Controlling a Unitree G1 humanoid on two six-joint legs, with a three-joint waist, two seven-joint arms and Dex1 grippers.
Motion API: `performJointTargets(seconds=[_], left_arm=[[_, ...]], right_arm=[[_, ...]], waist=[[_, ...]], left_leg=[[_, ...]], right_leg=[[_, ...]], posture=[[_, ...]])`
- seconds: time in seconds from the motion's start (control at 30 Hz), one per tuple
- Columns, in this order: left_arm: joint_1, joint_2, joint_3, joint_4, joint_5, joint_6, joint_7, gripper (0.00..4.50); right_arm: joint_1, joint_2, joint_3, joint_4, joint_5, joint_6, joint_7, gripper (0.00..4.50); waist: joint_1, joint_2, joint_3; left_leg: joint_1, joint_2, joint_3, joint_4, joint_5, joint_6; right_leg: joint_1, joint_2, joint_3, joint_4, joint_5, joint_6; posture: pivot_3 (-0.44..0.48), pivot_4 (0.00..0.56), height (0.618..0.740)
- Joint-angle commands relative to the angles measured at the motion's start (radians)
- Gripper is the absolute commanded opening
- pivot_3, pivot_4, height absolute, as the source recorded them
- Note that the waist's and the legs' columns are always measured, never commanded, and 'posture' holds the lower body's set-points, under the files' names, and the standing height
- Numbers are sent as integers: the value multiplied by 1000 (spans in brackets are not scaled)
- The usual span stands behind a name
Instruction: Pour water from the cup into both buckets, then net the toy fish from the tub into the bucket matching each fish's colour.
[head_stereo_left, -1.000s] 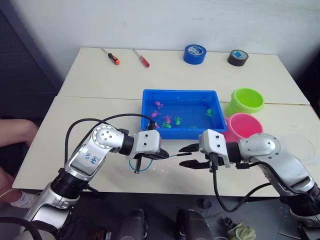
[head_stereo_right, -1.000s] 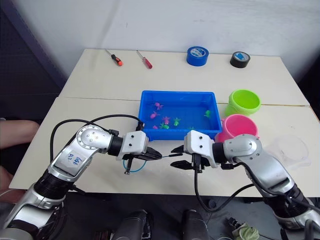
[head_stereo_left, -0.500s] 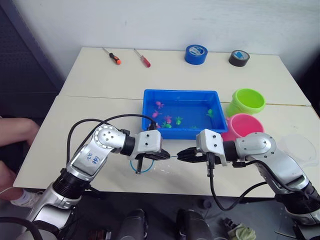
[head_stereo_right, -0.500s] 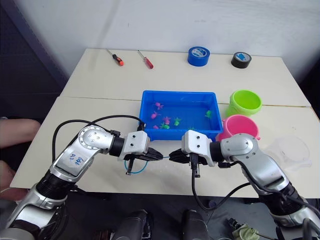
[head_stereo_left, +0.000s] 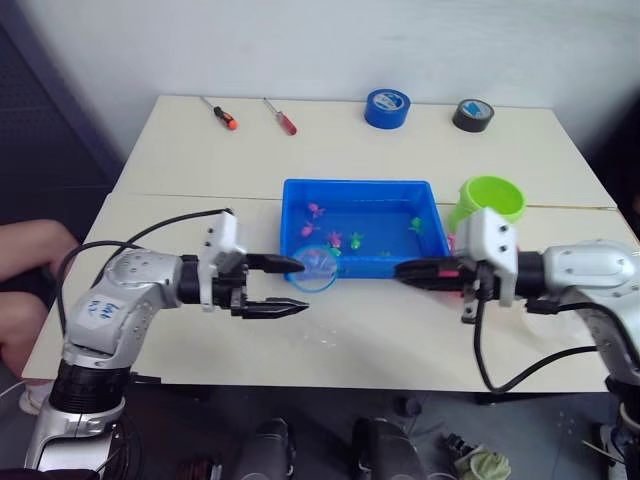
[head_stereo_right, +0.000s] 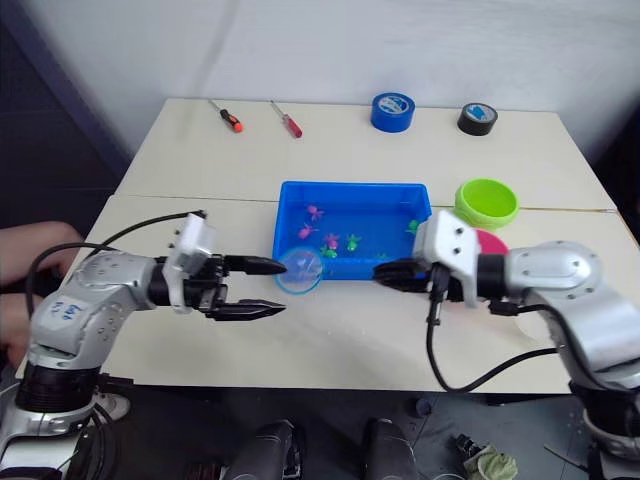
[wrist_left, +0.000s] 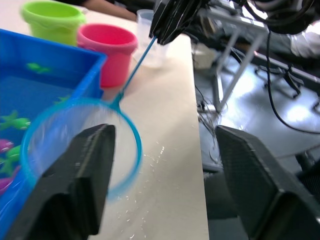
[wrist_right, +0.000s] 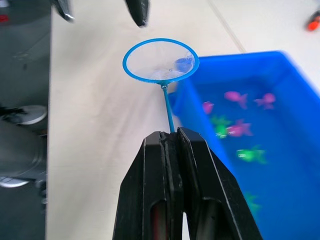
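My right gripper (head_stereo_left: 402, 270) is shut on the thin blue handle of the net (head_stereo_left: 315, 268). Its blue-rimmed hoop hangs over the near left corner of the blue tub (head_stereo_left: 300, 188). Several pink and green toy fish (head_stereo_left: 335, 240) float in the tub's water. My left gripper (head_stereo_left: 302, 287) stands open just left of the hoop, holding nothing. The green bucket (head_stereo_left: 490, 198) is right of the tub. The pink bucket (head_stereo_right: 492, 241) is nearer, mostly hidden behind my right arm. In the left wrist view the clear cup (wrist_left: 146, 22) stands beyond the pink bucket (wrist_left: 112, 50).
Two screwdrivers (head_stereo_left: 222, 113) (head_stereo_left: 280, 116), a blue tape roll (head_stereo_left: 387, 107) and a black tape roll (head_stereo_left: 472, 115) lie along the table's far edge. Part of a person (head_stereo_left: 25, 265) shows at the left, beside the table.
The net has passed from my left gripper to my right. The left one opened and drew back left. The right one shut on the handle and pulled right, bringing the hoop to the tub's corner.
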Motion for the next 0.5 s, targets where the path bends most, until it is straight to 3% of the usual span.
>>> performJointTargets(seconds=[0.03, 0.23, 0.5], left_arm=[[29, 24, 104, 10, -62, 55, 73, 4465], [96, 51, 81, 29, 32, -30, 128, 4465], [62, 20, 82, 61, 37, -79, 186, 4465]], right_arm=[[-36, -40, -56, 58, -28, -9, -42, 0], [-132, -17, 103, 233, -235, -134, -121, 0], [-222, 26, 238, 404, -407, -305, -129, 0]], waist=[[3, 0, 0], [-1, 0, 0], [0, 1, 1]], left_leg=[[0, 0, 0, 0, 0, 0], [0, -1, 1, -1, 0, 0], [-1, -1, 2, -1, 0, 0]], right_leg=[[0, 0, 0, 0, 0, 0], [-1, 0, 0, 0, 0, 0], [-3, 0, 0, 0, 0, 0]], posture=[[0, 150, 740], [0, 150, 740], [0, 150, 740]])
